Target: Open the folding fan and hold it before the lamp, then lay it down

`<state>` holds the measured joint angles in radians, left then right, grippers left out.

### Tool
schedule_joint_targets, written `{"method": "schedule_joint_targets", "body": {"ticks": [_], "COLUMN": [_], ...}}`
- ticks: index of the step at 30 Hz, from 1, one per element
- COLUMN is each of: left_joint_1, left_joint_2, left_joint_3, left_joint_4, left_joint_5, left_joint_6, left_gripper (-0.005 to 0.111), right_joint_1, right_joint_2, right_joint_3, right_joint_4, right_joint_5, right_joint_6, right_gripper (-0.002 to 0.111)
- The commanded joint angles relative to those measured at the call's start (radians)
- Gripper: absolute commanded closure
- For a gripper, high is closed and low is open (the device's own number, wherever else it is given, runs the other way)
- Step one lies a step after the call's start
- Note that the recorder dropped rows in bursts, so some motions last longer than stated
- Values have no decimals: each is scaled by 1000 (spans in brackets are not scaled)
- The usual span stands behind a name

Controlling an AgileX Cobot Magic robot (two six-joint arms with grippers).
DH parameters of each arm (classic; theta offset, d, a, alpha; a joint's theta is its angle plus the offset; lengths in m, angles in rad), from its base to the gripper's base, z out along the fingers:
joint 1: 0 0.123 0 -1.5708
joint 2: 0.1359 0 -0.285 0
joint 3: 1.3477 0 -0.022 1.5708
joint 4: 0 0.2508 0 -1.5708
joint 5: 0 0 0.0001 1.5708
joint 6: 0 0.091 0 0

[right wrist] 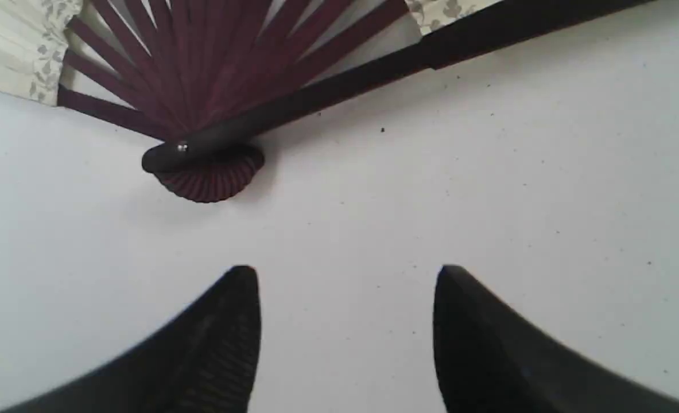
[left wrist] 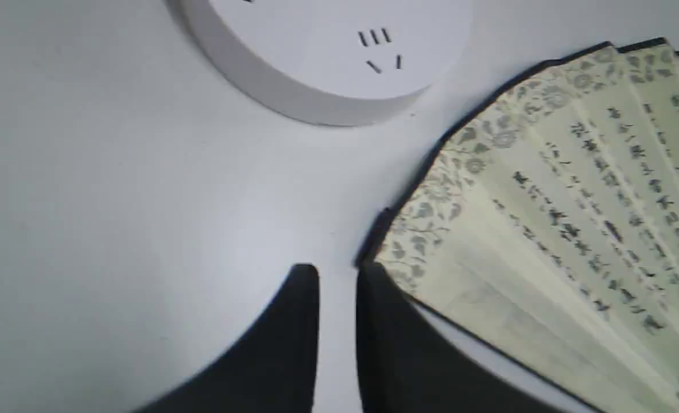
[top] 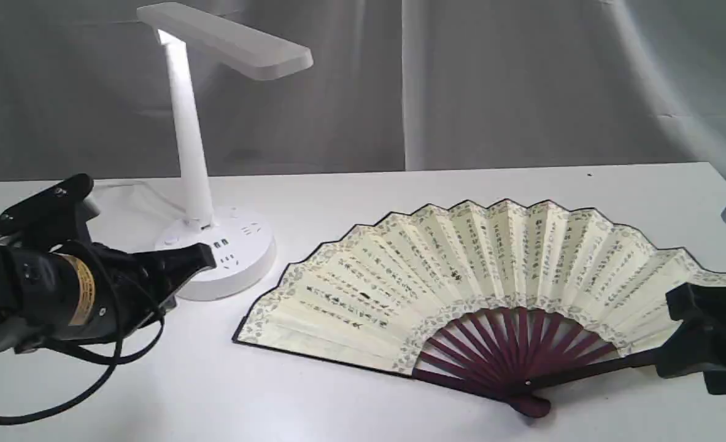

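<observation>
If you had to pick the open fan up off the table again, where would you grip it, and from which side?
Probably the dark outer guard on the right edge of the fan, approached by the right gripper, which is open and already beside it. The guard is a stiff, straight bar running from the pivot, whereas the pleated paper would crease. The fan lies flat, so the fingers would need to come in low.

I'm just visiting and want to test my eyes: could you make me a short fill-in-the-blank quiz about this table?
1. The fan lies spread ____ on the table.
2. The fan's ribs are ____ in colour.
3. The lamp stands on a ____ base.
4. The right hand holds ____.

Missing words: open; maroon; round; nothing
</observation>
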<state>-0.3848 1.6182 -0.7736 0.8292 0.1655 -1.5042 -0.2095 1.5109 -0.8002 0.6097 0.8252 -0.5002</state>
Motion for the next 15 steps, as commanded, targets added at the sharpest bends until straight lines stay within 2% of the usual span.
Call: {"method": "schedule_joint_targets", "body": {"ticks": [1,5,9,15], "left_joint_1": [2,2,2,2], "left_joint_2": [-34,-54,-72,-72], "left_joint_3": [-5,-5,-5,-5], "left_joint_4": [-23,-52,-156,-274], "left_joint_5": [92,161,266,348], "left_joint_6": [73,198,366,586], "left_gripper": [106,107,107,107], "right_joint_1": [3,3,3,13], "right_joint_2": [-35,-67,-85,-117], "right_joint_3": [-5,-5,-5,-5], "right_joint_4": [-19,-22,-29,-49], "right_joint_5": [-18,-37,-51,-57], "right_joint_6": [15,15,15,11], "right_gripper": [64,74,83,84]}}
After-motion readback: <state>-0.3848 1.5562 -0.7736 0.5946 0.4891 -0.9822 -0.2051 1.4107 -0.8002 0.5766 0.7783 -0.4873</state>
